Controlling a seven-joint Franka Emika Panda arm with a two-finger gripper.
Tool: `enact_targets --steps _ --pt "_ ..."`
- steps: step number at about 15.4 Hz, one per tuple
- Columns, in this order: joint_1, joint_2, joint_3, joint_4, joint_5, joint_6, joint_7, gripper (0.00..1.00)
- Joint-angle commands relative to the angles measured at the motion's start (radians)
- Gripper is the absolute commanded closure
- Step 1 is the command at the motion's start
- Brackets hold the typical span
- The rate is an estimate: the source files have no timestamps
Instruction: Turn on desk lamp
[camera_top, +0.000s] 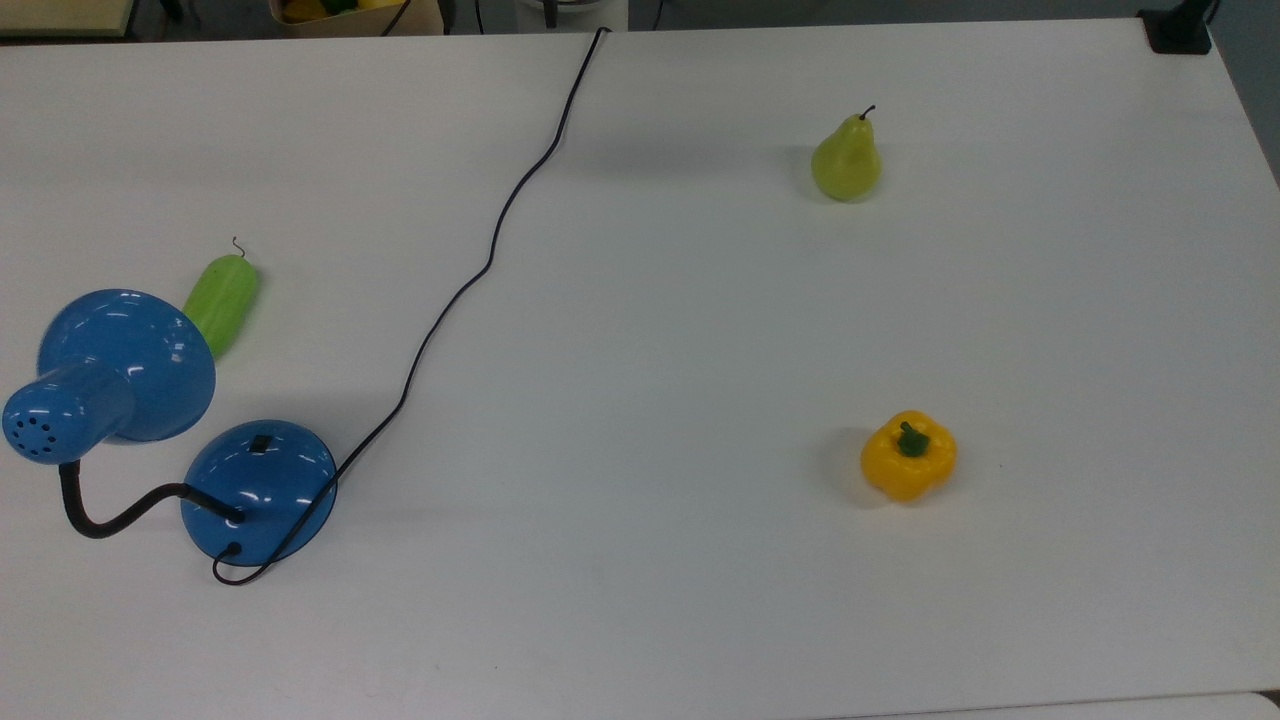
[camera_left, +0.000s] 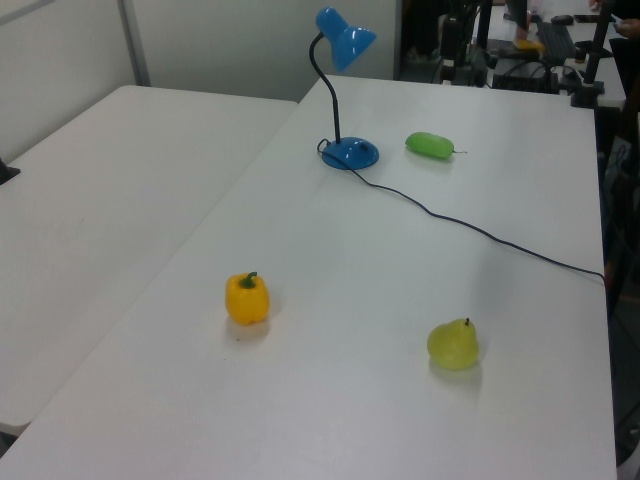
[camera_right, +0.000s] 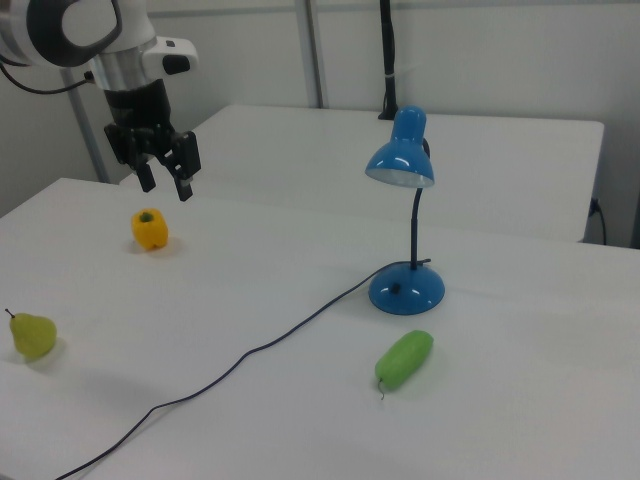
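1. The desk lamp (camera_top: 260, 490) stands on the white table (camera_top: 700, 350) at the top view's lower left; its blue dome base carries a small black switch (camera_top: 260, 443), and the black gooseneck curls up to the cone shade (camera_top: 125, 365)
2. In the right view the lamp (camera_right: 407, 285) stands upright at centre right, shade tipped down, showing no glow
3. Its black cord (camera_top: 480, 270) leaves the base, loops once, then snakes across the table to the far edge at the top view's top centre
4. A green cucumber-like piece (camera_top: 222, 300) lies just beside the shade in the top view (in the right view it lies in front of the base, apart from it)
5. A pear (camera_top: 846, 160) lies on its side well apart, at the top view's upper right; a yellow bell pepper (camera_top: 908, 456) sits nearer the camera on the same side
6. The gripper (camera_right: 166, 180) hangs in the air at the right view's upper left, by the table edge at the top view's top and far from the lamp, its two fingers spread apart and pointing down, holding nothing
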Motion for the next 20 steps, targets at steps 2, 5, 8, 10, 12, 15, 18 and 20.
enact_targets --steps 2,5,8,10,12,15,18,20 --pt "0.020 -0.006 -0.019 -0.013 0.005 0.012 -0.030 0.74" --pt "0.020 -0.006 -0.019 -0.013 0.016 0.010 -0.028 0.94" --pt "0.016 -0.006 -0.019 -0.013 0.023 0.007 -0.019 0.95" --pt "0.014 -0.006 -0.019 -0.016 0.030 0.009 -0.033 0.95" --pt "0.007 0.000 -0.019 -0.016 0.031 0.010 -0.033 0.95" --pt "-0.006 0.005 -0.028 -0.043 0.028 0.039 -0.043 0.96" --pt "-0.019 0.023 -0.048 -0.117 0.017 0.162 -0.103 0.96" --pt "-0.027 0.047 -0.064 -0.129 0.013 0.193 -0.109 0.96"
